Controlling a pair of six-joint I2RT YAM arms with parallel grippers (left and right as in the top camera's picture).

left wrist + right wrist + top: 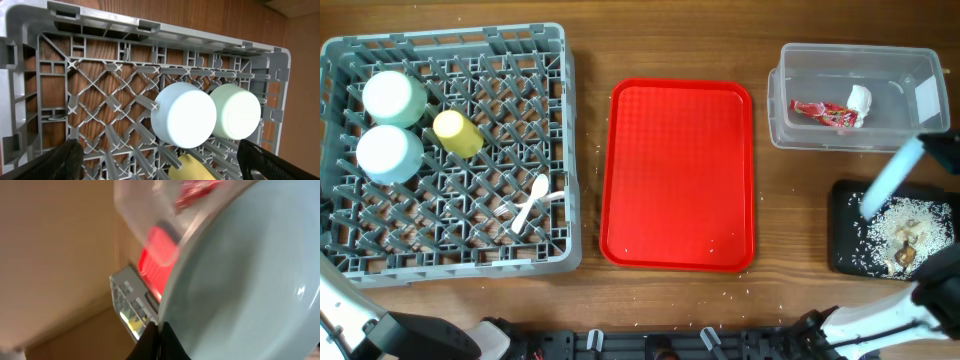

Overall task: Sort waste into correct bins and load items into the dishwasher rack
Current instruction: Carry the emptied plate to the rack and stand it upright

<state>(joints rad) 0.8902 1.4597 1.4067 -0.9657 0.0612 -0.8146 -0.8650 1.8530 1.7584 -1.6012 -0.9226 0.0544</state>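
My right gripper (926,150) is shut on the rim of the round pale blue plate (888,180) and holds it tilted on edge over the flat black tray (845,240). Rice and brown food scraps (905,238) lie in that tray. In the right wrist view the jaws (160,332) pinch the plate (250,280). The clear tub (780,110) holds the red wrapper (820,112) and white napkin (860,100). The grey rack (450,35) holds an upturned pale blue cup (390,152), an upturned pale green cup (395,97), the yellow cup (457,133) and the white fork and spoon (532,200). My left gripper (159,150) is open and empty above the rack.
The red serving tray (680,175) lies between the rack and the bins, with a few crumbs on it. Stray rice grains dot the wooden table near the front edge. The arm bases stand along the front edge.
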